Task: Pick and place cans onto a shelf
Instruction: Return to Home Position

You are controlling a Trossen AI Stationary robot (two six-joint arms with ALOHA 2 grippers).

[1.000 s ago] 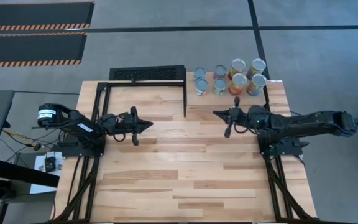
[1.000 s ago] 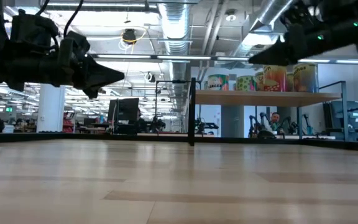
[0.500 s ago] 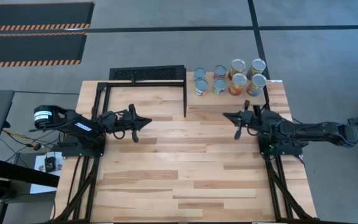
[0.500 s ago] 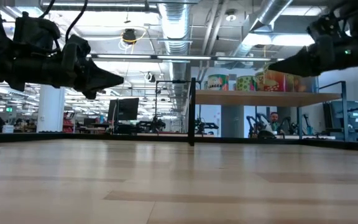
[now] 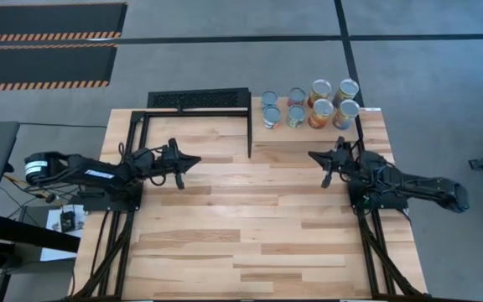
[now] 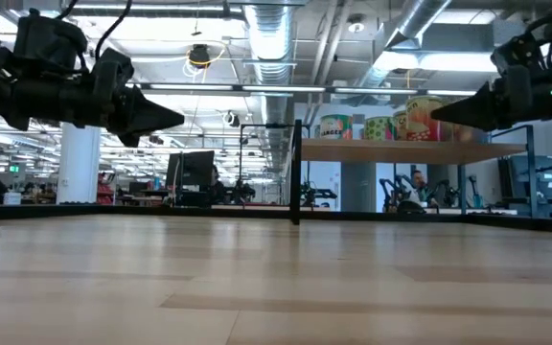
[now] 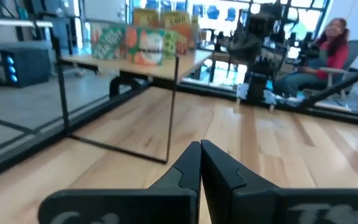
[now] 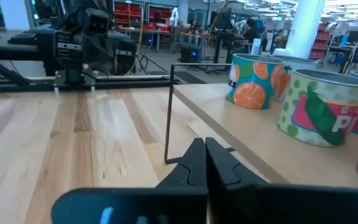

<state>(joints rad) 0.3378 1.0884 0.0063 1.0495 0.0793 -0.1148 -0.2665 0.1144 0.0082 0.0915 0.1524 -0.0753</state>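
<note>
Several cans (image 5: 309, 105) with coloured labels stand upright on their bases on a raised wooden shelf (image 5: 367, 126) at the table's far right. They also show in the low view (image 6: 391, 125), the left wrist view (image 7: 145, 40) and the right wrist view (image 8: 253, 81). My left gripper (image 5: 194, 160) is shut and empty above the table's left half, pointing right. My right gripper (image 5: 313, 156) is shut and empty, near the shelf's front edge, pointing left. Both hang clear of the tabletop in the low view (image 6: 175, 117) (image 6: 436, 113).
A black perforated rack (image 5: 198, 99) sits on a black frame at the far edge, left of the shelf, with an upright post (image 5: 250, 134) between them. Bare wooden tabletop (image 5: 250, 218) lies between and in front of the arms. A seated person (image 7: 331, 43) is in the room beyond.
My right gripper has drawn back toward the table's right edge and sunk a little, still shut and empty. My left gripper has drawn back slightly toward the left edge. The cans have not moved.
</note>
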